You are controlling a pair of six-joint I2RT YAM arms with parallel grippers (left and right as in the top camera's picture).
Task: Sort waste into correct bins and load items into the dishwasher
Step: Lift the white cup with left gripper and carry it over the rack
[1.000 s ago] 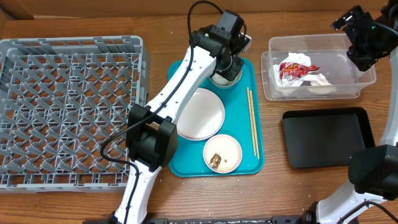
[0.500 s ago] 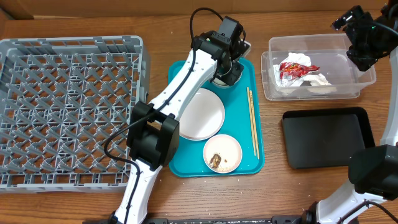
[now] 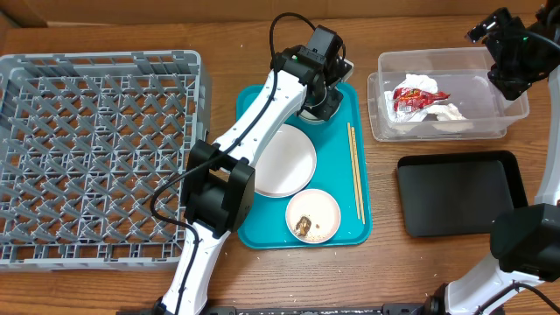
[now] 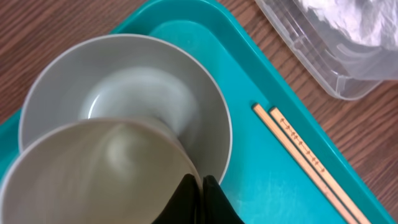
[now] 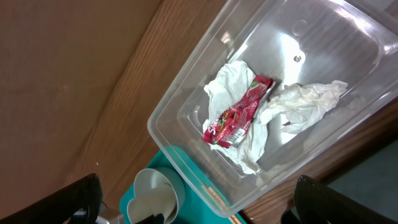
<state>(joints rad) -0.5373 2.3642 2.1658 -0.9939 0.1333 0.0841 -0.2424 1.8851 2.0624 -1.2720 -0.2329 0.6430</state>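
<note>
My left gripper (image 4: 200,190) is shut on the rim of a small white cup (image 4: 93,174), which sits tilted inside a white bowl (image 4: 137,81) at the far end of the teal tray (image 4: 267,180). Seen from overhead, the left arm covers the cup and only the bowl (image 3: 317,108) shows. A white plate (image 3: 284,162), a second bowl (image 3: 312,216) with a brown food lump, and chopsticks (image 3: 355,171) lie on the tray. My right gripper (image 5: 199,208) hangs open above the clear tub (image 5: 180,93), which holds the red wrapper (image 5: 239,112) and tissue (image 5: 305,102).
The grey dish rack (image 3: 96,157) fills the table's left side. A black tray (image 3: 459,192) lies in front of the clear tub (image 3: 516,105). The left arm stretches diagonally over the teal tray's left edge.
My left gripper has closed on the cup's rim; it stood partly open before. The arm shifted only slightly. The right arm has not moved.
</note>
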